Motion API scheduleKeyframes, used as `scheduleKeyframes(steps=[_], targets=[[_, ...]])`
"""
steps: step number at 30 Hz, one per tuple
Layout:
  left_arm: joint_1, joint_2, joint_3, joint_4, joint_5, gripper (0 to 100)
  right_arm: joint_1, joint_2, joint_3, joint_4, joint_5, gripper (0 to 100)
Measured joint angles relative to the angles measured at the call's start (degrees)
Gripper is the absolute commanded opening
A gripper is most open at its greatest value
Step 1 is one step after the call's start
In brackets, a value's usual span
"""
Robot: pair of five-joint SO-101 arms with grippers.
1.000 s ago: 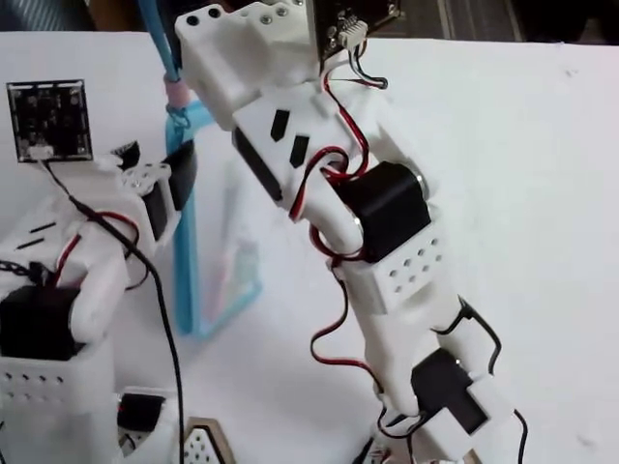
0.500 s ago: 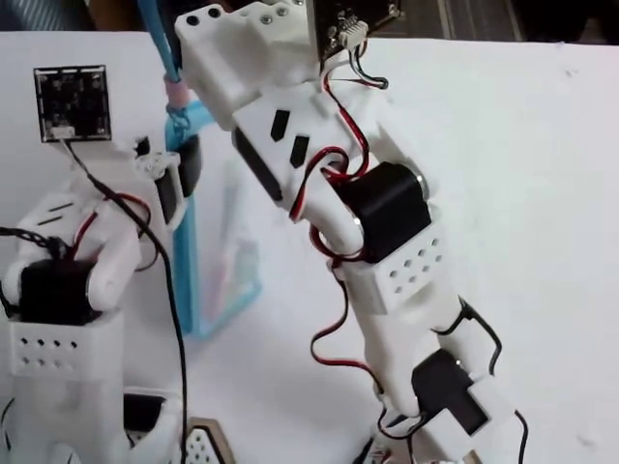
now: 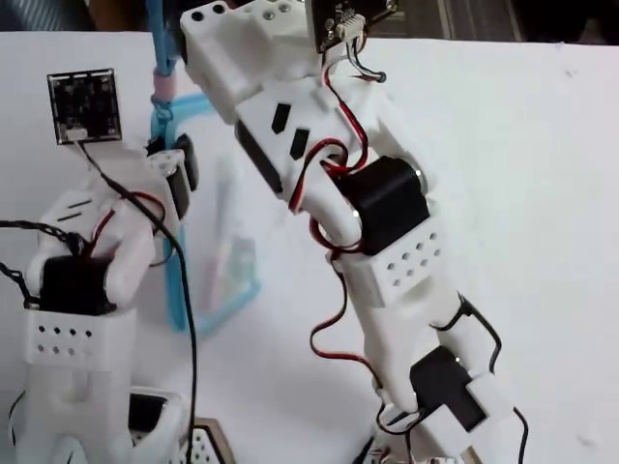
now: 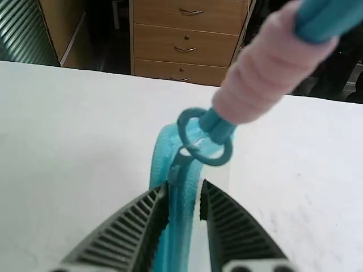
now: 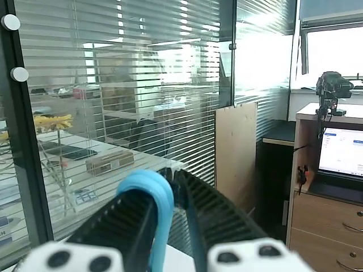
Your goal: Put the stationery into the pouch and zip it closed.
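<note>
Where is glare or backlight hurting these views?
Right wrist view: daylight through the blinds glares white, so the right hand and the blue strap it holds are backlit. High view: the white table is very bright and the clear pouch nearly fades into it. Left wrist view: even light on the left hand, no glare.

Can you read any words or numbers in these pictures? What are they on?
On the laptop screen: lines of text, too small to read.
On the camera board: tiny markings, too blurred to read.
On the pouch and its blue strap: no print seen.
So nothing is readable.
</note>
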Motion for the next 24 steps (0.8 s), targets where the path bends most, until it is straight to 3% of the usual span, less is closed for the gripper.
scheduleKeyframes(steps=[13,24], targets=[[3.69,-0.88,-1.76,4.22,-2.46,2,3.78,0.00,0.00,-0.35,0.00,1.7],[14.15,-15.30,-2.29,13.01,-9.93,2,15.38,6.42,-0.09,-7.91,0.00,1.7]])
